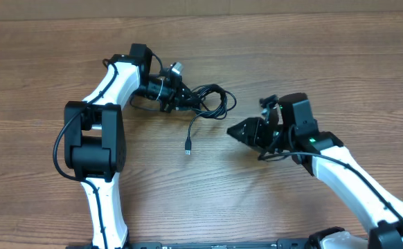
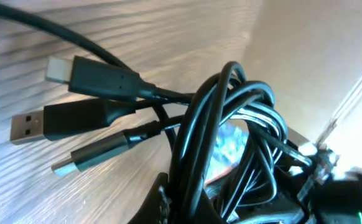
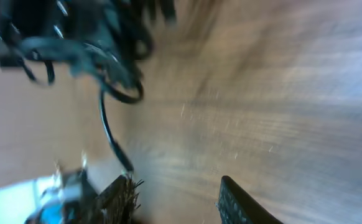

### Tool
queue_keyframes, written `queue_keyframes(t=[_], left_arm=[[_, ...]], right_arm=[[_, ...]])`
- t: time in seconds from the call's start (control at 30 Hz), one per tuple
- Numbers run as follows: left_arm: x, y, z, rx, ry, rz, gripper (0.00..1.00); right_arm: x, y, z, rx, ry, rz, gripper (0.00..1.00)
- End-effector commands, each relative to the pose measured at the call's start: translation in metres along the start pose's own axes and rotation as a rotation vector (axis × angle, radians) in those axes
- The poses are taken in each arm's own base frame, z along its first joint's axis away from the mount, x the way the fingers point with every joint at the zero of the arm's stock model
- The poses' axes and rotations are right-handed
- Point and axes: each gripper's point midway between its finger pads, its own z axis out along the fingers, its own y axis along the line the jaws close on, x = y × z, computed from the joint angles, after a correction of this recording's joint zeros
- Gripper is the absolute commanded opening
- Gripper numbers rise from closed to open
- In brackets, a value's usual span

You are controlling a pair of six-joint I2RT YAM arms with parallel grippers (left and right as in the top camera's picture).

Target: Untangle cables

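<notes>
The cables (image 1: 210,101) hang bunched in black loops above the wooden table, left of centre. One loose strand runs down to a small plug (image 1: 187,148). My left gripper (image 1: 178,96) is shut on the bunch's left side. In the left wrist view the glossy loops (image 2: 231,124) fill the space at that gripper (image 2: 182,199), and three plug ends (image 2: 84,118) fan out to the left. My right gripper (image 1: 232,130) sits just right of the bunch, pointing at it, open with nothing between its fingers. The blurred right wrist view shows the bunch (image 3: 94,43) ahead of that gripper (image 3: 175,186).
The left arm's black elbow joint (image 1: 94,142) is at the left, with its own thicker wire looping beside it. The right arm (image 1: 354,173) comes in from the lower right. Bare wooden table (image 1: 312,55) surrounds the bunch.
</notes>
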Motion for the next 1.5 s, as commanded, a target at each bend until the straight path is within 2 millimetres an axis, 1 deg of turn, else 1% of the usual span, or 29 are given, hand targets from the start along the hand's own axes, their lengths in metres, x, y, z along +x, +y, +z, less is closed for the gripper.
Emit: queue_keyframes(t=[0.0, 0.03, 0.13, 0.3, 0.37, 0.4, 0.47, 0.53, 0.7, 0.8, 0.83, 0.97, 1.0, 1.07, 1.1, 1.33, 1.4, 1.47], left_arm=[[-0.007, 0.014, -0.001, -0.066, -0.033, -0.207, 0.04], [-0.007, 0.014, -0.001, -0.066, -0.032, -0.207, 0.04], [-0.006, 0.014, -0.001, -0.067, -0.031, -0.216, 0.04], [-0.006, 0.014, -0.001, -0.064, -0.030, -0.241, 0.04], [-0.005, 0.014, -0.001, -0.064, -0.026, -0.244, 0.04], [-0.004, 0.013, 0.000, -0.066, -0.024, -0.245, 0.04], [-0.002, 0.012, 0.004, -0.070, -0.015, -0.239, 0.04], [0.000, 0.010, 0.009, -0.074, -0.005, -0.232, 0.04], [0.004, 0.008, 0.017, -0.081, 0.010, -0.220, 0.04], [0.004, 0.008, 0.017, -0.082, 0.009, -0.218, 0.04], [0.002, 0.009, 0.016, -0.088, 0.002, -0.213, 0.04], [-0.004, 0.017, 0.014, -0.130, -0.029, -0.201, 0.04], [-0.004, 0.017, 0.014, -0.130, -0.029, -0.200, 0.04], [-0.004, 0.017, 0.014, -0.130, -0.029, -0.200, 0.04], [-0.004, 0.017, 0.014, -0.129, -0.028, -0.200, 0.04], [-0.003, 0.016, 0.014, -0.124, -0.026, -0.200, 0.04], [-0.002, 0.012, 0.015, -0.104, -0.016, -0.201, 0.04], [0.003, 0.002, 0.016, -0.047, 0.014, -0.182, 0.04]], right_arm=[[-0.023, 0.001, -0.002, 0.059, -0.139, -0.013, 0.37], [-0.025, 0.001, -0.001, 0.068, -0.156, -0.010, 0.36], [-0.031, -0.004, 0.004, 0.166, -0.253, -0.009, 0.32], [-0.033, -0.004, 0.008, 0.236, -0.350, 0.016, 0.28], [-0.037, 0.003, 0.012, 0.217, -0.384, 0.019, 0.28], [-0.039, 0.010, 0.016, 0.191, -0.392, 0.004, 0.28], [-0.041, 0.014, 0.021, 0.179, -0.405, -0.008, 0.26], [-0.044, 0.008, 0.024, 0.198, -0.418, -0.004, 0.24], [-0.046, 0.000, 0.034, 0.211, -0.416, 0.002, 0.24], [-0.045, -0.002, 0.035, 0.220, -0.411, 0.004, 0.06], [-0.044, -0.004, 0.035, 0.229, -0.406, 0.006, 0.04], [-0.043, -0.021, 0.031, 0.308, -0.417, 0.019, 0.04], [-0.043, -0.025, 0.030, 0.324, -0.423, 0.021, 0.06], [-0.044, -0.025, 0.030, 0.325, -0.426, 0.020, 0.26], [-0.044, -0.025, 0.030, 0.325, -0.426, 0.020, 0.29], [-0.045, -0.023, 0.029, 0.318, -0.434, 0.018, 0.27], [-0.045, -0.023, 0.029, 0.319, -0.434, 0.018, 0.21], [-0.045, -0.023, 0.029, 0.320, -0.434, 0.018, 0.14]])
